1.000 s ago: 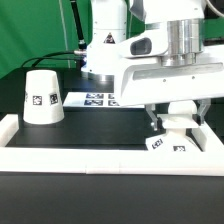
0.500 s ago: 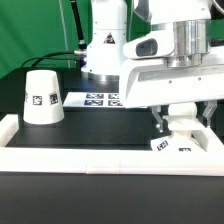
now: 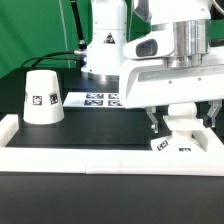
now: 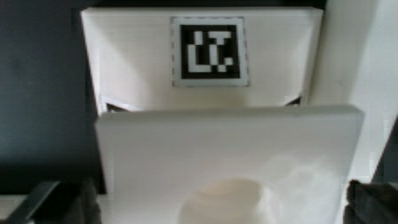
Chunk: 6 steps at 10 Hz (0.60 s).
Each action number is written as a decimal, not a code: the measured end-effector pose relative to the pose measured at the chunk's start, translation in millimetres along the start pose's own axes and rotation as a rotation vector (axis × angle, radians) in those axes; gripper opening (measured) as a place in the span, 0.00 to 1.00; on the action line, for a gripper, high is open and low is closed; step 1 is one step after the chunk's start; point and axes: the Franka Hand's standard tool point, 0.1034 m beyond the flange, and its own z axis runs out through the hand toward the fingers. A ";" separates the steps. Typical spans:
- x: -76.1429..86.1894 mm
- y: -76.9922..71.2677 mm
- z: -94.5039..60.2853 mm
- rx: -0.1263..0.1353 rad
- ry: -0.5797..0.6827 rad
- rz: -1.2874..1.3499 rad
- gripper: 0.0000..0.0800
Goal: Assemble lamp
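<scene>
Now jaws spread wide, released (narrower before), bulb [image 3: 180, 123] standing on base [image 3: 172, 146].

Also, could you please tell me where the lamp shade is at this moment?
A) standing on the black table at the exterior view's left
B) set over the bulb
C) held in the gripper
A: the shade stands by itself on the black table at the exterior view's left, while the gripper is over the base plate at the right.
</scene>
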 end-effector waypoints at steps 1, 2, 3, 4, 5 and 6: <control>-13.7 -3.3 -7.6 -0.002 -0.011 0.011 0.87; -29.0 -11.0 -16.0 -0.005 -0.022 0.010 0.87; -41.2 -17.5 -20.5 -0.005 -0.032 0.004 0.87; -51.5 -21.2 -22.1 -0.006 -0.042 0.000 0.87; -50.0 -20.0 -21.5 -0.007 -0.041 -0.003 0.87; -49.9 -19.8 -20.5 -0.007 -0.042 -0.003 0.87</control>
